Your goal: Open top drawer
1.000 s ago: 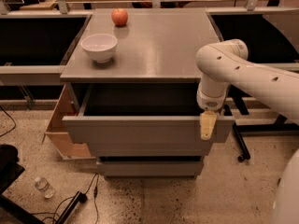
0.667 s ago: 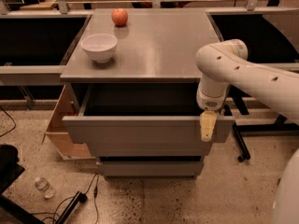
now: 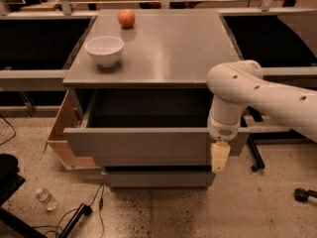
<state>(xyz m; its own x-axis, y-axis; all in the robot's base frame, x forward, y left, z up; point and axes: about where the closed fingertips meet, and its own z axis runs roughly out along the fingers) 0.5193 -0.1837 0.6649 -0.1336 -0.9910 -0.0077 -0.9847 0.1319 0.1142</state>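
The top drawer (image 3: 148, 145) is a wide matte-grey drawer with a plain flat front. It stands pulled out from the grey cabinet (image 3: 158, 53), and its deep grey interior (image 3: 148, 108) shows. My gripper (image 3: 220, 156) hangs from the white arm (image 3: 257, 95) at the right end of the drawer front, in front of its upper edge.
A white bowl (image 3: 104, 50) and a red apple (image 3: 126, 18) sit on the cabinet top. A lower grey drawer front (image 3: 158, 178) is below. A light wooden box (image 3: 64, 135) leans at the cabinet's left. A plastic bottle (image 3: 45, 198) and cables lie on the floor.
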